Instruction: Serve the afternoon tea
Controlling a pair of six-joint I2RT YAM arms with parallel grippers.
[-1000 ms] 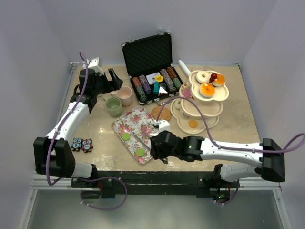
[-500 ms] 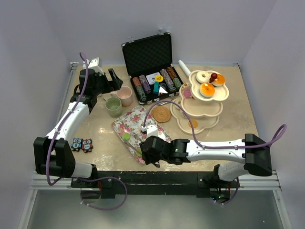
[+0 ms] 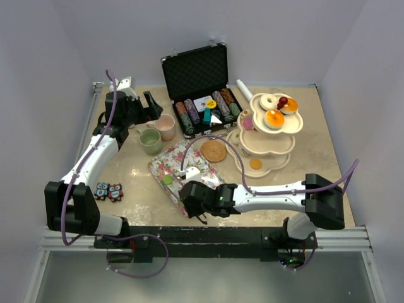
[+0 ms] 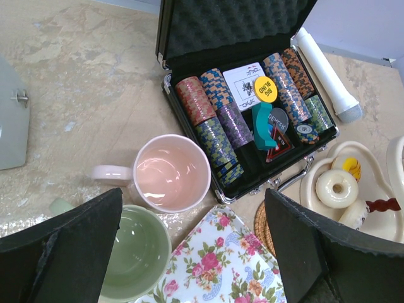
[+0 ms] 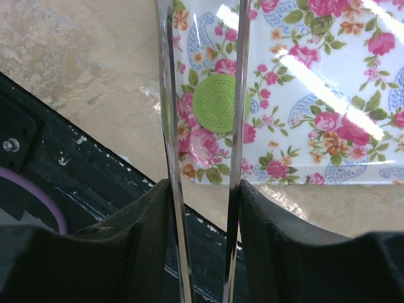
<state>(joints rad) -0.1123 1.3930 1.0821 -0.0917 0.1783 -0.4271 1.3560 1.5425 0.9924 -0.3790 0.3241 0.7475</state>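
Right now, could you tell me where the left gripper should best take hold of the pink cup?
I'd pinch the rim of the pink cup from straight above, one jaw inside, near the handle: it stands upright and empty, and the green cup and chip case crowd its other sides.

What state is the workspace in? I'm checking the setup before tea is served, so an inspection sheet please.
Surface: beige table, no spills seen.
Job's things: stand holding sweets; pink cup and green cup empty, side by side; green disc on the tray.
Clutter: open chip case, coaster, two owls.
Grippers: left gripper open above the cups; right gripper parted over the disc.
Cables: purple cable arches over the tray.
Surroundings: plain walls.
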